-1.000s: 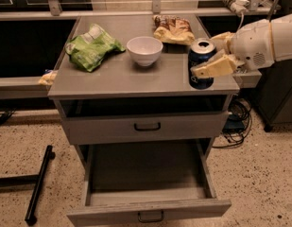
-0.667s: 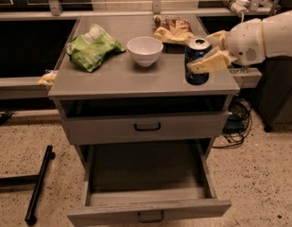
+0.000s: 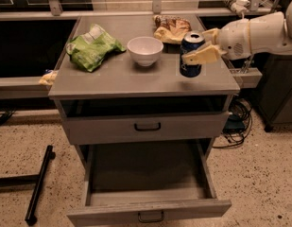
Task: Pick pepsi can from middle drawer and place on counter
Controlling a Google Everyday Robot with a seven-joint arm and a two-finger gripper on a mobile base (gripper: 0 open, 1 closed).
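- Gripper (image 3: 196, 45) sits over the right end of the counter (image 3: 136, 79), reaching in from the right on the white arm (image 3: 259, 32). We read it as clamped on the pepsi can (image 3: 189, 65).
- Its cream fingers (image 3: 204, 56) bracket the can. The near one lies across the can's upper front, and the far one is behind the rim on the right side.
- Pepsi can is upright, silver top up, base down at the counter surface in the right front area. We can't tell whether the base rests fully on the counter or sits just above it.
- White bowl (image 3: 144, 50) is left of the can, apart from it, roughly mid-counter.
- Brown snack bag (image 3: 170, 28) lies at the back of the counter, behind the bowl and the can, just beside the can's top from this view.
- Green snack bag (image 3: 91, 46) is on the left part of the counter, well apart from the can.
- Middle drawer (image 3: 150, 207) is pulled well out toward us, below the counter. We see its grey floor, and its lower handle (image 3: 150, 216) is near the bottom edge of the view.
- Upper drawer front (image 3: 193, 126) is pushed in, with the upper handle (image 3: 147, 126) centred on it.
- Yellow wrapper (image 3: 48, 77) sits on the ledge left of the cabinet, just beside the counter's left front corner.
- Black bar (image 3: 39, 183) lies on the speckled floor (image 3: 259, 183) at left. Cables (image 3: 235, 122) lie on the floor right of the cabinet.
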